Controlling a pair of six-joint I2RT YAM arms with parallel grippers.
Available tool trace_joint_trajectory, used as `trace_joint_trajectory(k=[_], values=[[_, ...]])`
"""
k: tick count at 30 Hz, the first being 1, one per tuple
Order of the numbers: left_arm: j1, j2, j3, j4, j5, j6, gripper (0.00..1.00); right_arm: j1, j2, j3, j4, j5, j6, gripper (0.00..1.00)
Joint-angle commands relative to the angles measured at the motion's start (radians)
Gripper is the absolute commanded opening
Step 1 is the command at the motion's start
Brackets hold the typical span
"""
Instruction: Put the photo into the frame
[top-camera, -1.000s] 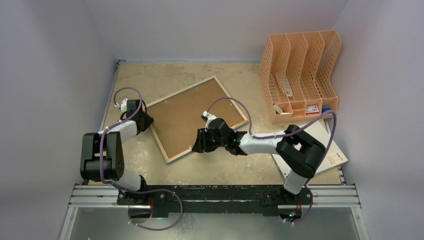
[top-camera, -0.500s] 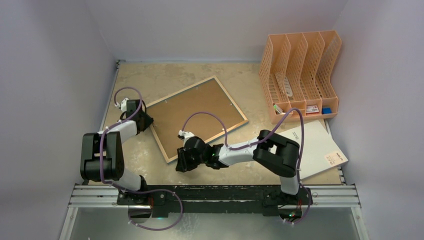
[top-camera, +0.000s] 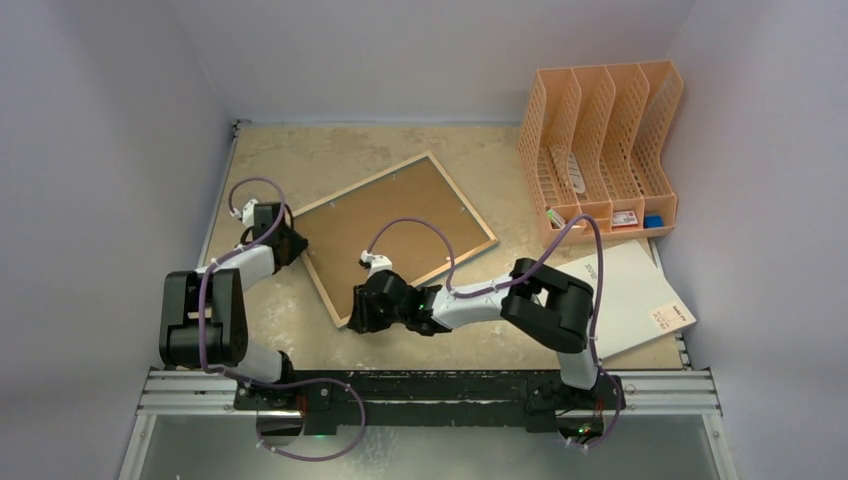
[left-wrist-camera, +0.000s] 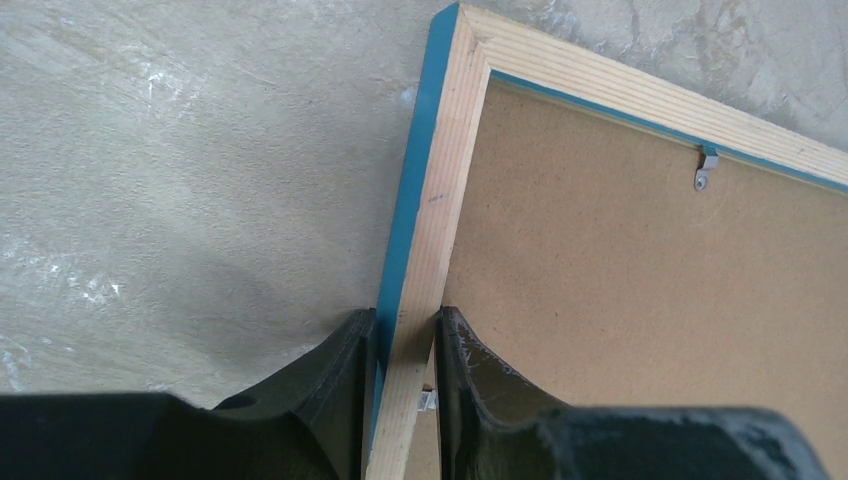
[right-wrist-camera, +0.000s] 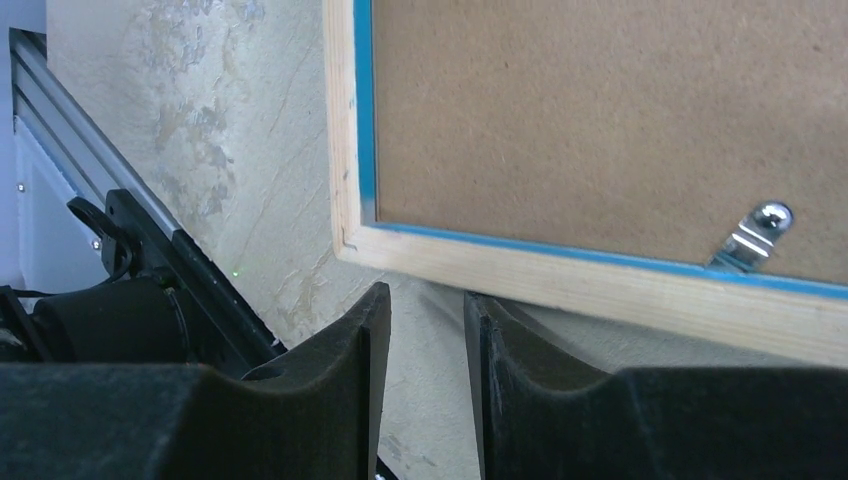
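Note:
The frame (top-camera: 360, 184) lies face down on the table, its pale wood rear edges up and a brown backing board (top-camera: 395, 235) filling it. My left gripper (top-camera: 292, 240) is shut on the frame's left rail (left-wrist-camera: 425, 220), one finger on the cyan outer side and the other inside against the board. My right gripper (top-camera: 358, 318) stands open at the frame's near corner. Its fingertips (right-wrist-camera: 377, 300) sit just short of the wooden rail (right-wrist-camera: 600, 285), with only bare table between them. The photo is out of view.
A peach file organiser (top-camera: 600, 150) stands at the back right. A white flat sheet (top-camera: 630, 290) lies in front of it under the right arm. Small metal clips (right-wrist-camera: 755, 232) hold the backing board. The arms' mounting rail (top-camera: 430, 385) runs along the near edge.
My right gripper has swung left and nearer, from over the backing board to the frame's near corner. The left gripper and the frame have stayed put.

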Motion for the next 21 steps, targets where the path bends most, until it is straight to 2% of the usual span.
trace_joint_trajectory(k=[1, 21], values=[[-0.021, -0.007, -0.049, -0.16, 0.027, -0.003, 0.17, -0.003, 0.045, 0.028, -0.112, 0.029, 0.009, 0.37], [-0.099, -0.054, -0.077, -0.232, -0.017, -0.019, 0.3, -0.003, 0.102, 0.069, -0.119, 0.02, 0.002, 0.38]])
